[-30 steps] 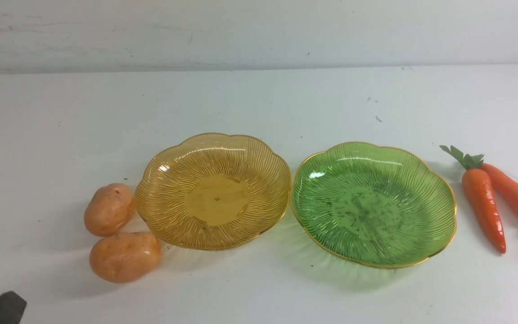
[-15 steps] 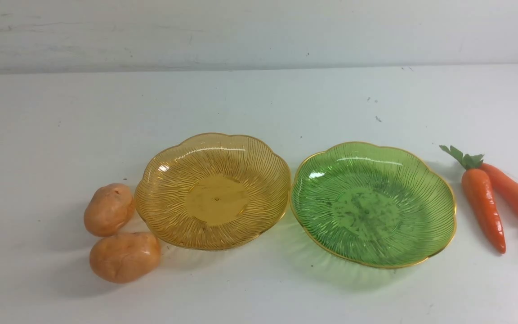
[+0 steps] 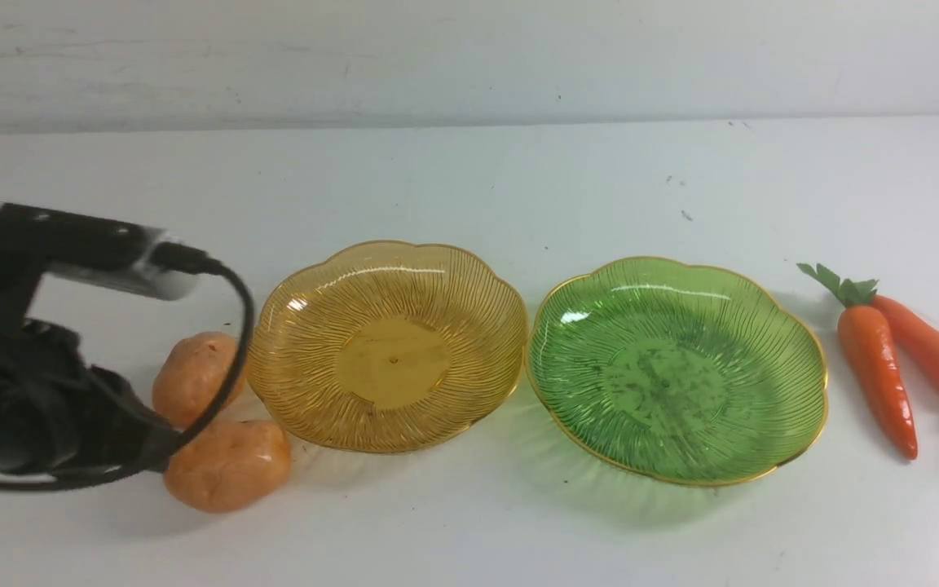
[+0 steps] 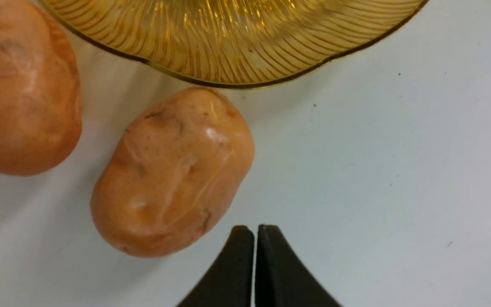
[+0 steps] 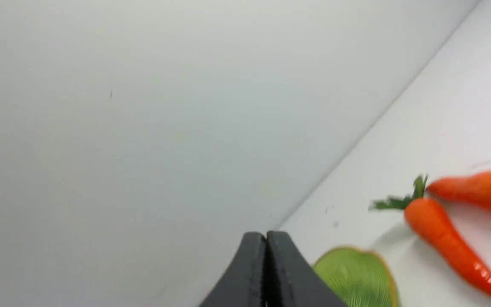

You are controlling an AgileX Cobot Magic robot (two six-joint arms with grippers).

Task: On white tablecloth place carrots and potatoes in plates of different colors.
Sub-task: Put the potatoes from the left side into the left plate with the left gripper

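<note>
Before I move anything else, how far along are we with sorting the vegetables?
Nothing is placed: the amber plate and green plate are both empty. Neither gripper holds anything; the shut left gripper is near the potatoes. Left to do: both potatoes and both carrots, all lying beside the plates.

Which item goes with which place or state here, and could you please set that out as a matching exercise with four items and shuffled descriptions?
Column one
1. amber plate
2. green plate
3. potatoes
4. left end effector

Column two
A. empty, directly beside the two carrots
B. shut, with nothing held
C. on the white tablecloth, at the robot's left of both plates
D. empty, between the potatoes and the other plate

Right pairs
1-D
2-A
3-C
4-B
</note>
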